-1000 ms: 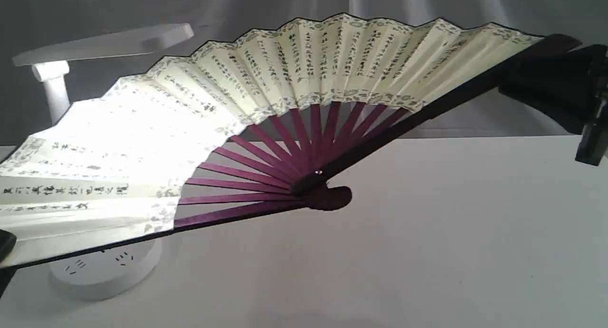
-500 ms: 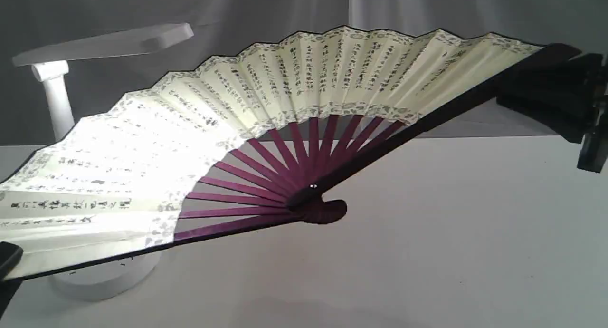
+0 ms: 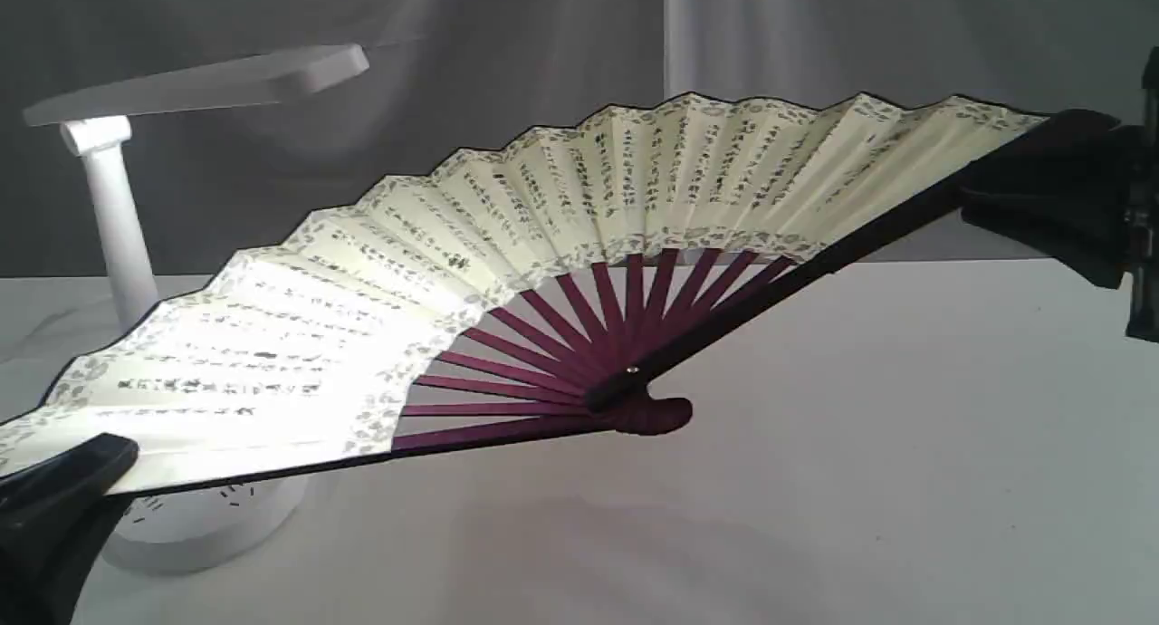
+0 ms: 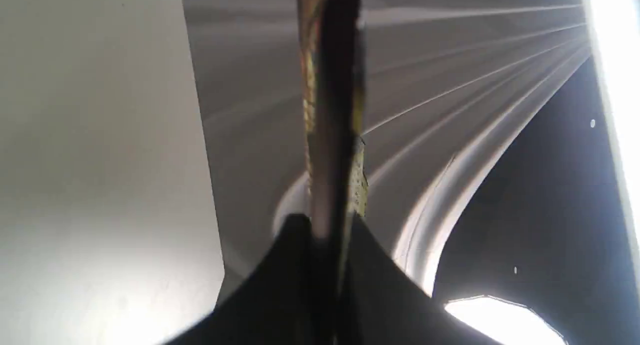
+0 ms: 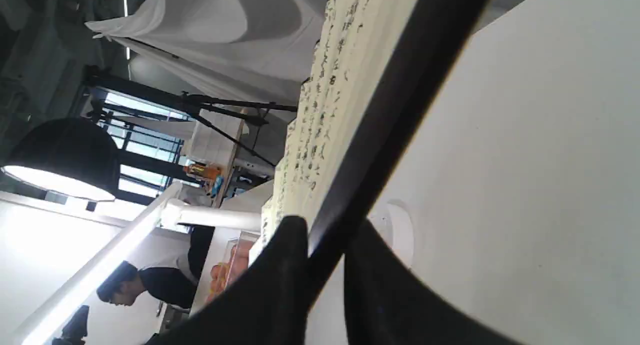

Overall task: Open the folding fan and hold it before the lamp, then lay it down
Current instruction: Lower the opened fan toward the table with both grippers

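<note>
Cream paper leaf: the folding fan point(image 3: 507, 245) is spread fully open, calligraphy towards the exterior camera. It is held in the air between the two arms and tilted, right end higher than left.
Purple ribs: they meet at the pivot point(image 3: 634, 408), which hangs high over the table point(image 3: 860, 444).
Left gripper point(image 3: 109, 457): pinched nearly shut on the fan's left outer guard.
Right gripper point(image 3: 978, 199): closed narrowly on the right outer guard, near its tip.
Lamp point(image 3: 118, 235): stands behind the fan's left half, its base partly hidden under the lower edge.
Step in hand: judged to be the laying down, since the showing before the lamp looks done.
Doing it well: lower both ends at one pace, level out the tilt, hold the spread without stretching the paper, steer the left end off the lamp base, and let go only once both guards lie flat.
Containers: a clear box shows in the background of the right wrist view, off the table.
</note>
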